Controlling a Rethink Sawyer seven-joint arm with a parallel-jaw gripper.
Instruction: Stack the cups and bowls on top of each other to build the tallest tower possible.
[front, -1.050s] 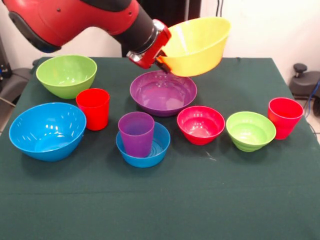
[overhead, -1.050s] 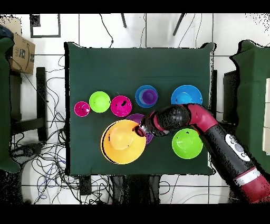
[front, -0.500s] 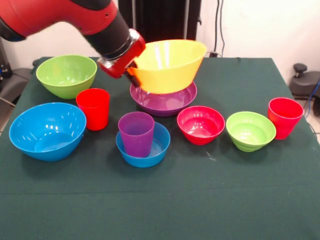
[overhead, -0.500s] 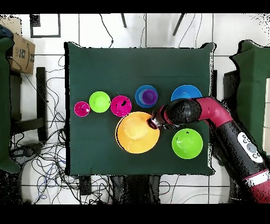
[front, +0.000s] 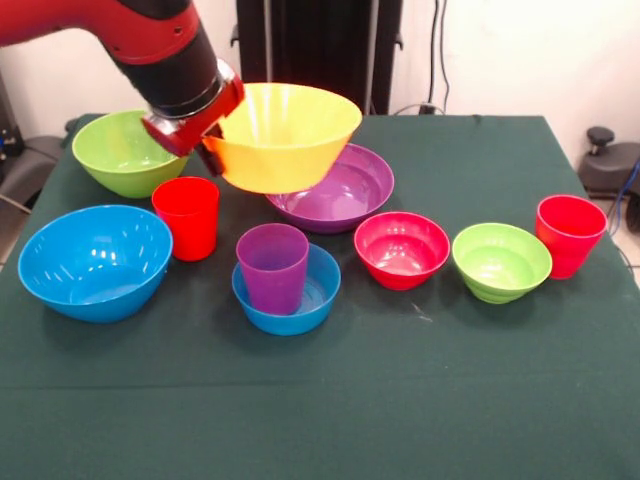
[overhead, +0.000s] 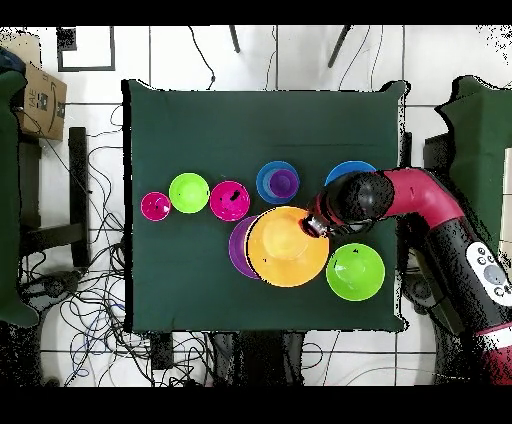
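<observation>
Bright, even light (soft shadows); bowls (front: 96, 260) glare.

Honestly I can't read any text from my feed. The brown cardboard box (overhead: 40, 100) beside the table in the overhead view has dark print on it, but it's too small to make out.

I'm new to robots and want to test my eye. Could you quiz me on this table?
1. True or false: the yellow bowl rests on the table.
2. Which cup stands inside the small blue bowl? A red, B purple, C none.
3. Fill in: the pincer grips the yellow bowl by its ____.

Key: 1 false, it is held in the air by my gripper. 2 B, the purple cup. 3 rim.
</observation>
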